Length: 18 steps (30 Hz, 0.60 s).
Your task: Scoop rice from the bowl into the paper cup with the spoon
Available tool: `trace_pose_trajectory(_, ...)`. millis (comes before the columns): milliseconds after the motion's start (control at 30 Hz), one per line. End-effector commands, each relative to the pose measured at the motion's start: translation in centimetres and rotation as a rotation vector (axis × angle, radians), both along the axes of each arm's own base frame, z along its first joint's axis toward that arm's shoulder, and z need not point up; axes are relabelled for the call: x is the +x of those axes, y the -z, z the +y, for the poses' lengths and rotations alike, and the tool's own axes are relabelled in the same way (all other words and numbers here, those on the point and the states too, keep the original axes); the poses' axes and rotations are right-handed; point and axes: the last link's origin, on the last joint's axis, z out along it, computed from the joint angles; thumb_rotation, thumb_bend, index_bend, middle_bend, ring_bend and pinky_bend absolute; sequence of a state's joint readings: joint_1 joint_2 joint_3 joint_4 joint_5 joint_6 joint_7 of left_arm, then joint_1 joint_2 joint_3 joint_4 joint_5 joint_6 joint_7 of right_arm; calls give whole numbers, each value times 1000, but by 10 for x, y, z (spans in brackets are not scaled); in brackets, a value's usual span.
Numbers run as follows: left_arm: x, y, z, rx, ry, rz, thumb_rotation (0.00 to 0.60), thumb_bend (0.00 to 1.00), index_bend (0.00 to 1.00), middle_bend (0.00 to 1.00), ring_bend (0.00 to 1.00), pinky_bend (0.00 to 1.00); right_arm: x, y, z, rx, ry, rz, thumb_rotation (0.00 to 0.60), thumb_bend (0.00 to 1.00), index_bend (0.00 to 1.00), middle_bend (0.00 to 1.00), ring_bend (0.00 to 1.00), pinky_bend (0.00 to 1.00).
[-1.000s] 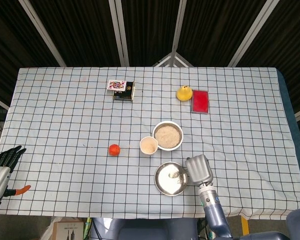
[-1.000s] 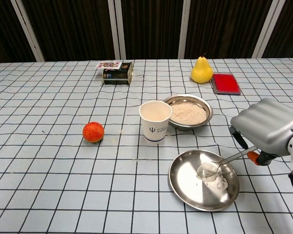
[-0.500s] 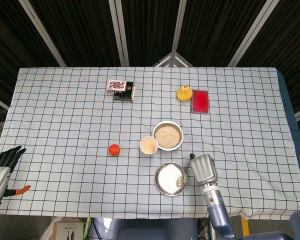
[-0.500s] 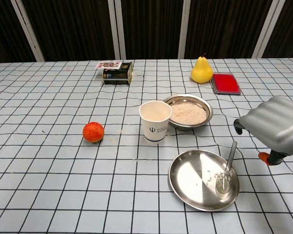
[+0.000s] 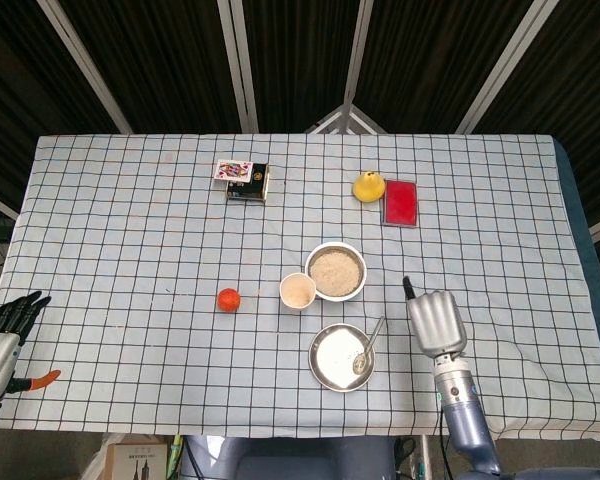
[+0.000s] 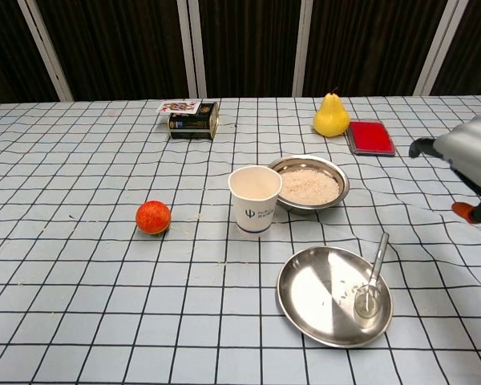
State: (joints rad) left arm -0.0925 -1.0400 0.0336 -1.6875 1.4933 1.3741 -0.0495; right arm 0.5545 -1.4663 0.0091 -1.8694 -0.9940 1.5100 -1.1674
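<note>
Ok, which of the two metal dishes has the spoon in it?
The near, shallow plate closest to the table's front edge. The spoon lies in it, handle over the rim. The deeper bowl behind it, beside the paper cup, holds rice only.

Checked tablecloth [image 6: 80,265], dark panelled wall [image 6: 248,48] behind.

Around the one paper cup [image 6: 255,199] there are two metal dishes: one bowl [image 6: 309,184] of rice just to its right and one steel plate [image 6: 325,301] nearer the camera, with a single spoon [image 6: 373,277] lying in that plate. Also counted are one orange fruit [image 6: 153,216] left of the cup, one yellow pear [image 6: 330,115] and one red case [image 6: 370,136] beyond it to the right. One box [image 6: 192,120] with playing cards lies beyond it to the left.
</note>
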Motion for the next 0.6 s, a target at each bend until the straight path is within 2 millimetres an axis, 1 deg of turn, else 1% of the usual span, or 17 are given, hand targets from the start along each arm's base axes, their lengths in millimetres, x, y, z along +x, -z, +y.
trace_pose_trajectory(33, 0, 0, 0, 5, 5, 4, 600, 0, 0, 0, 0, 0, -23, -28, 6, -50, 33, -68, 600, 398, 4, 178, 168, 415)
trace_pose_trajectory(67, 1, 0, 0, 8, 9, 7, 600, 0, 0, 0, 0, 0, -30, -33, 9, -53, 40, -89, 600, 398, 0, 84, 76, 326)
trace_pose_trajectory(133, 1, 0, 0, 16, 19, 15, 600, 0, 0, 0, 0, 0, -43, -42, 16, -53, 51, -123, 600, 393, 0, 7, 6, 211)
trace_pose_trajectory(167, 2, 0, 0, 22, 27, 18, 600, 0, 0, 0, 0, 0, -49, -47, 20, -54, 50, -136, 600, 388, 0, 0, 0, 171)
trace_pose_trajectory(267, 2, 1, 0, 36, 44, 24, 600, 0, 0, 0, 0, 0, -61, -57, 29, -65, 41, -169, 600, 360, 0, 0, 0, 126)
trace_pose_trajectory(367, 2, 1, 0, 51, 57, 40, 600, 0, 0, 0, 0, 0, -78, -69, 43, -87, 50, -206, 600, 334, 0, 0, 0, 90)
trace_pose_trajectory(500, 1, 2, -1, 73, 64, 53, 600, 0, 0, 0, 0, 0, -95, -81, 59, -98, 70, -252, 600, 323, 0, 0, 0, 70)
trace_pose_trajectory(600, 2, 2, -1, 91, 72, 63, 600, 0, 0, 0, 0, 0, -103, -89, 70, -100, 66, -283, 600, 322, 0, 0, 0, 61)
